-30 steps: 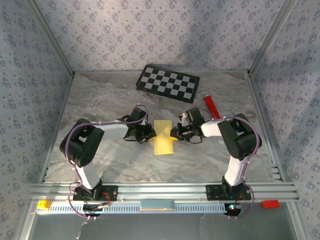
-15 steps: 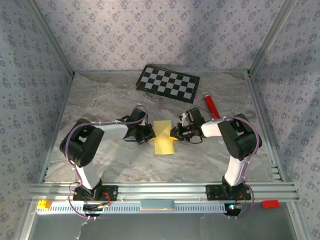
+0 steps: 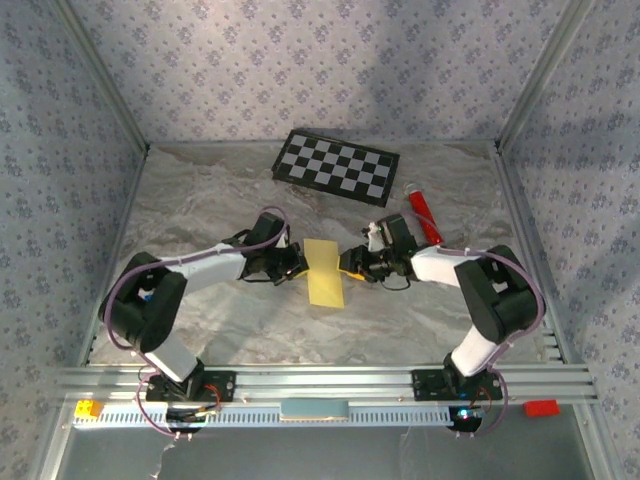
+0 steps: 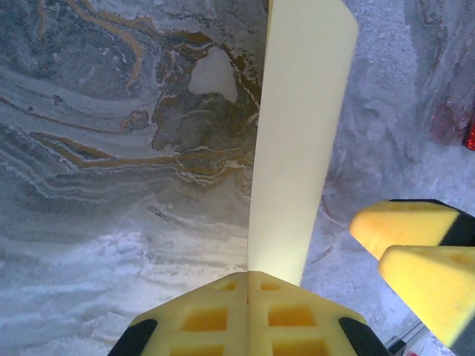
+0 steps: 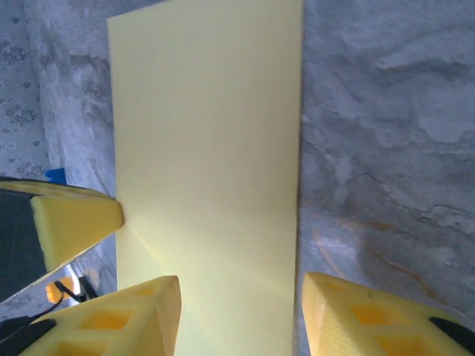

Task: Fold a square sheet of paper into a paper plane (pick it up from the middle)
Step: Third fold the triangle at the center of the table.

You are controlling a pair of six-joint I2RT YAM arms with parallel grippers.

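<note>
Pale-yellow paper sheet (image 3: 325, 272), folded to a narrow rectangle, sits nearer the arms than the checkerboard panel (image 3: 338, 165) in the overhead view. The left wrist view reveals the left gripper (image 4: 249, 278) pinched shut on one edge. The right wrist view reveals the right gripper (image 5: 237, 297), jaws parted, sheet between them, unclamped.

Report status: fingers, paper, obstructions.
Left fingers shut on paper edge. Right fingers open around opposite edge. Red tube, checkerboard farther back, not touching paper.
</note>
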